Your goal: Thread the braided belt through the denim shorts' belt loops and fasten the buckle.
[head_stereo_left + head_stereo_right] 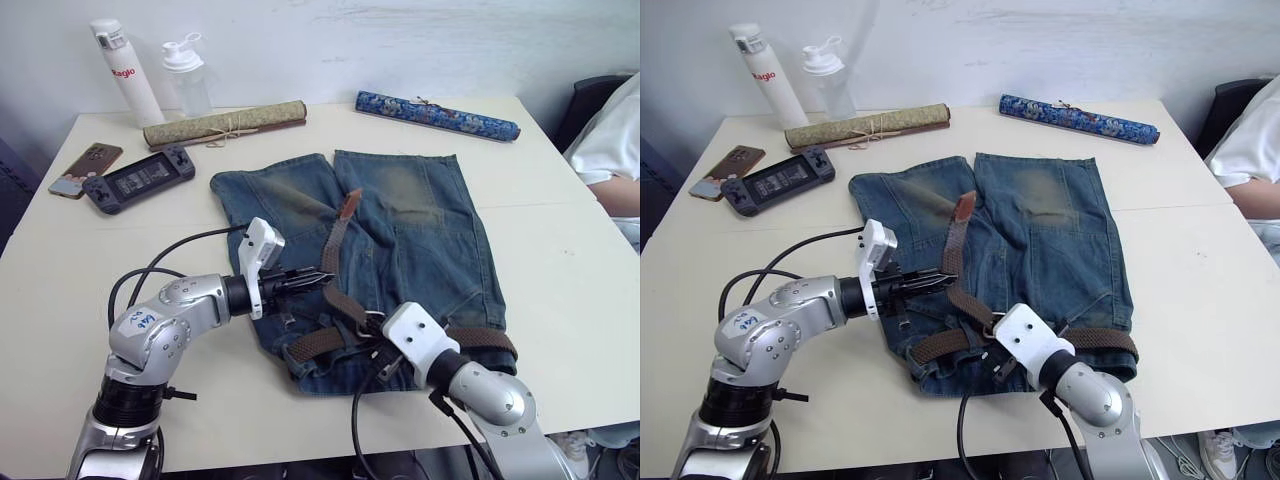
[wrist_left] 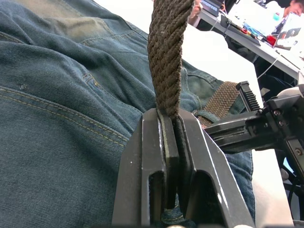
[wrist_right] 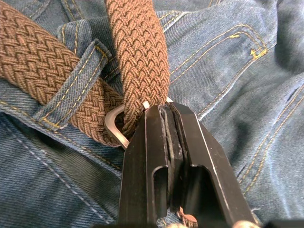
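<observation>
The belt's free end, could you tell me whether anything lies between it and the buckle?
The left hand does. The left hand pinches the belt, its strap already running through the buckle, where the right hand is shut on it, over the shorts.

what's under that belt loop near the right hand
The braided belt runs under the belt loop, with the denim shorts' waistband beneath it. Beside it, the silver buckle peeks out from under the strap; most of the buckle is covered by strap and the right hand.
</observation>
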You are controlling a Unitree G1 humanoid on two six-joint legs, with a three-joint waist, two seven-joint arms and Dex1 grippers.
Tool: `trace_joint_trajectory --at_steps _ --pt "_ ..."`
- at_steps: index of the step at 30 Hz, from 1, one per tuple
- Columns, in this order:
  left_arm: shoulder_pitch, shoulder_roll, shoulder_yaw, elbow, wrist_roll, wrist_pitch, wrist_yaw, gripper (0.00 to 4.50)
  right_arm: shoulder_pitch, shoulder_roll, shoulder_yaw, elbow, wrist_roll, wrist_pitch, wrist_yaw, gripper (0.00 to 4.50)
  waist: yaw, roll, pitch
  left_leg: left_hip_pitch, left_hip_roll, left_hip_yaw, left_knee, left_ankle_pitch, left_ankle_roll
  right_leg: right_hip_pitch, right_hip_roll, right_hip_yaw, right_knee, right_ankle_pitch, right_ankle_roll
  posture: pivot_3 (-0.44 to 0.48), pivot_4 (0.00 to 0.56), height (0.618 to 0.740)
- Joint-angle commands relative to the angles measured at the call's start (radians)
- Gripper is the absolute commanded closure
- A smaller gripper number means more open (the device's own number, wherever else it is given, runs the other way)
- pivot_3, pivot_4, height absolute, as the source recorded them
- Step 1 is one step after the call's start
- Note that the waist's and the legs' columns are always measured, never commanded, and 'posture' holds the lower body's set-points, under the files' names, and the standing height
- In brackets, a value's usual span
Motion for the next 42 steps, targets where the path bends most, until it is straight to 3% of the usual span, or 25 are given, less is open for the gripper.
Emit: trace_joint_trajectory --at_steps 1,5,12,17,20,27,34,36,37,42 --pt "-0.018 -0.012 0.002 -0.065 -0.032 -0.007 -0.013 4.5 -0.012 -0.054 0.056 -0.049 -0.002 -0.004 0.005 4.44 0.0 0.0 0.0 0.0 0.0 0.0 0.0 0.0 0.0 0.0 0.0 0.0 0.0 0.0 0.0 0.0 0.15 0.737" --pt "-0.031 -0.036 -0.026 -0.066 -0.024 -0.019 -0.017 4.5 -0.025 -0.113 0.109 -0.023 -0.032 -0.035 0.012 4.44 0.0 0.0 0.0 0.0 0.0 0.0 0.0 0.0 0.0 0.0 0.0 0.0 0.0 0.0 0.0 0.0 0.15 0.737" --pt "-0.138 -0.18 -0.143 0.028 0.055 -0.084 0.012 4.5 -0.072 -0.243 0.197 0.043 -0.101 -0.141 0.054 4.44 0.001 -0.001 -0.001 0.0 0.0 0.0 0.0 0.0 0.0 0.0 0.0 0.0 -0.001 0.0 0.0 0.0 0.15 0.737" --pt "-0.263 -0.316 -0.235 0.206 0.144 -0.174 0.002 4.5 -0.093 -0.317 0.273 0.09 -0.125 -0.208 0.109 4.44 0.002 -0.002 -0.001 0.0 -0.002 0.0 0.001 0.0 0.0 0.001 0.002 0.0 -0.001 0.0 0.0 0.0 0.15 0.737" --pt "-0.317 -0.378 -0.269 0.31 0.189 -0.225 -0.014 4.5 -0.119 -0.368 0.317 0.142 -0.189 -0.261 0.145 4.44 0.001 -0.002 -0.001 0.0 -0.002 0.0 0.001 0.0 0.0 0.001 0.01 0.0 -0.002 0.0 0.0 0.0 0.15 0.737" --pt "-0.432 -0.524 -0.331 0.547 0.3 -0.342 -0.05 4.5 -0.156 -0.435 0.434 0.268 -0.355 -0.395 0.232 4.44 0.003 -0.003 -0.002 0.001 -0.002 0.0 0.003 0.0 0.0 0.002 0.01 0.0 -0.001 0.0 0.0 0.0 0.15 0.737" --pt "-0.475 -0.585 -0.362 0.691 0.371 -0.397 -0.088 4.5 -0.171 -0.44 0.476 0.347 -0.425 -0.504 0.29 4.44 0.004 -0.005 -0.012 0.003 -0.002 0.0 0.003 0.0 0.0 0.004 0.01 0.0 -0.001 0.0 0.0 0.0 0.15 0.737" --pt "-0.482 -0.599 -0.358 0.729 0.383 -0.413 -0.102 4.5 -0.169 -0.425 0.48 0.356 -0.439 -0.52 0.293 4.44 0.01 -0.006 -0.014 0.009 -0.001 -0.001 0.002 0.0 0.0 0.011 0.009 -0.001 -0.003 0.0 0.0 0.0 0.15 0.737" --pt "-0.485 -0.604 -0.355 0.747 0.39 -0.422 -0.11 4.5 -0.166 -0.415 0.477 0.361 -0.446 -0.525 0.295 4.44 0.014 -0.007 -0.018 0.02 -0.001 -0.003 0.0 -0.001 0.001 0.023 0.008 -0.003 -0.007 0.0 0.0 0.0 0.15 0.737" --pt "-0.496 -0.618 -0.336 0.822 0.418 -0.478 -0.147 4.5 -0.147 -0.391 0.458 0.366 -0.461 -0.533 0.308 4.44 0.019 -0.015 -0.034 0.031 -0.001 -0.006 -0.001 -0.013 0.011 0.041 -0.006 -0.009 -0.017 0.001 0.001 0.0 0.15 0.737"
